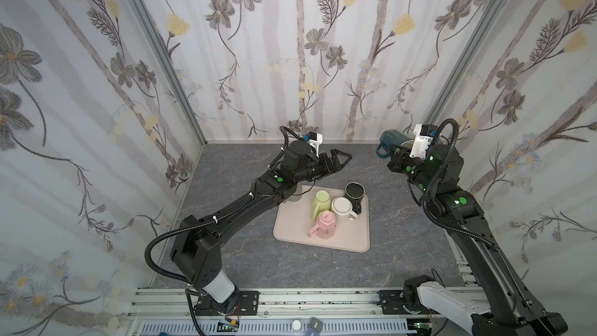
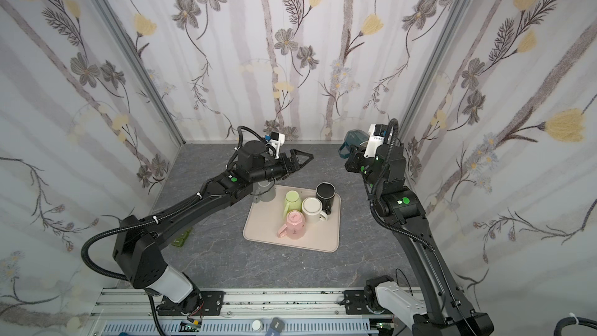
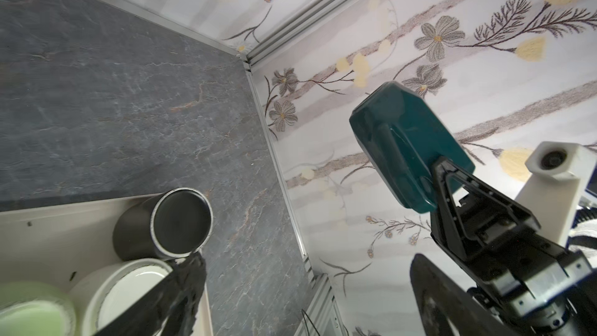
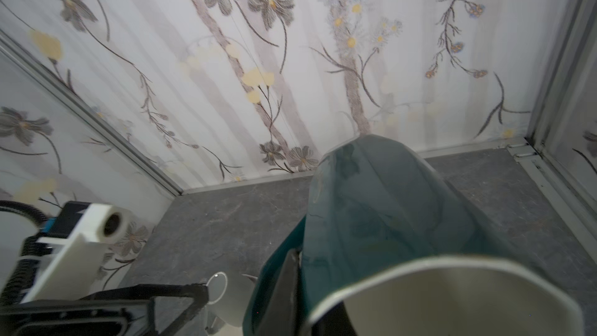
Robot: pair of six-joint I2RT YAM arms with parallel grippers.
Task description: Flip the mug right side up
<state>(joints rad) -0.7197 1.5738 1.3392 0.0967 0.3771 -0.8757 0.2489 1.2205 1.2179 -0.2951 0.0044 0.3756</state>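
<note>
Nearest the lens in the right wrist view are the pale inner wall and rim of the teal mug (image 4: 387, 214). The right gripper (image 3: 440, 169) clamps the mug by that rim, one finger outside the wall and the other within. A faint mark on the base of the pink mug (image 1: 324, 223) is too small to read. In both top views the teal mug hangs in the air over the rear right of the grey table (image 1: 252, 263). It lies on its side with its base toward the back wall and its handle turned toward the left arm, well clear of the beige tray (image 1: 326, 245). The left gripper (image 1: 341, 157) hovers over the rear middle of the table, jaws spread wide with nothing between them, pointing toward the teal mug but apart from it. On the tray the pink mug sits base up, close beside a lime mug (image 1: 320, 202), a white mug (image 1: 342, 208) and a black mug (image 1: 354, 190). A grey mug (image 2: 266, 191) stands at the tray's rear left corner, partly hidden under the left arm.
</note>
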